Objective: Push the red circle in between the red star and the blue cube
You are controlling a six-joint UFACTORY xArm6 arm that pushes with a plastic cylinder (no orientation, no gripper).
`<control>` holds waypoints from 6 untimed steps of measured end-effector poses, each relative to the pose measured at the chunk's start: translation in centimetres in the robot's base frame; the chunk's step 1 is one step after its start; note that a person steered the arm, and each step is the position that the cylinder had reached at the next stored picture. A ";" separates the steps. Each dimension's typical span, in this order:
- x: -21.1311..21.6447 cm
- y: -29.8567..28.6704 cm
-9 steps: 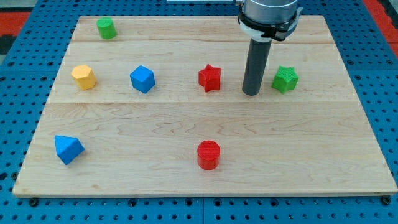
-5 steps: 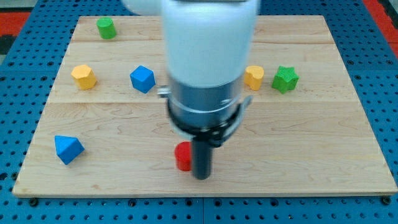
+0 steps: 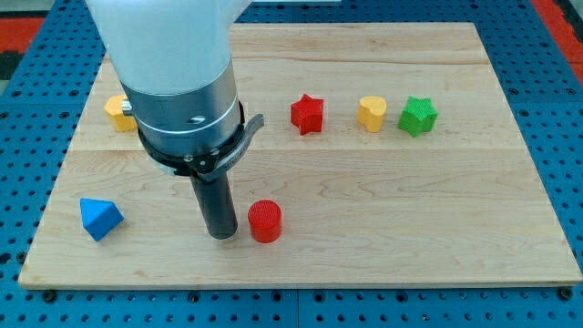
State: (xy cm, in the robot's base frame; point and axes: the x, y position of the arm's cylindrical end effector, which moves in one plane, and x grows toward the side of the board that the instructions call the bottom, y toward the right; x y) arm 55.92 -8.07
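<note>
Tip [image 3: 221, 235] just beside red circle [image 3: 265, 221], on its left, near table [image 3: 410, 210] bottom edge; red star [image 3: 308, 114] well above; no hand on rig.

Your arm comes down from the view's top left, its wide white casing and grey metal collar filling much of that corner. Below the collar the straight dark rod stands nearly upright, leaning only a little. My tip [image 3: 221, 234] rests low on the surface, toward the view's bottom and somewhat left of centre. The arm carries no hand.
</note>
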 end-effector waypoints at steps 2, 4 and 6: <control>3.1 2.0; -2.8 4.9; -2.2 1.3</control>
State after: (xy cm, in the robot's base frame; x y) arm 53.72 -6.77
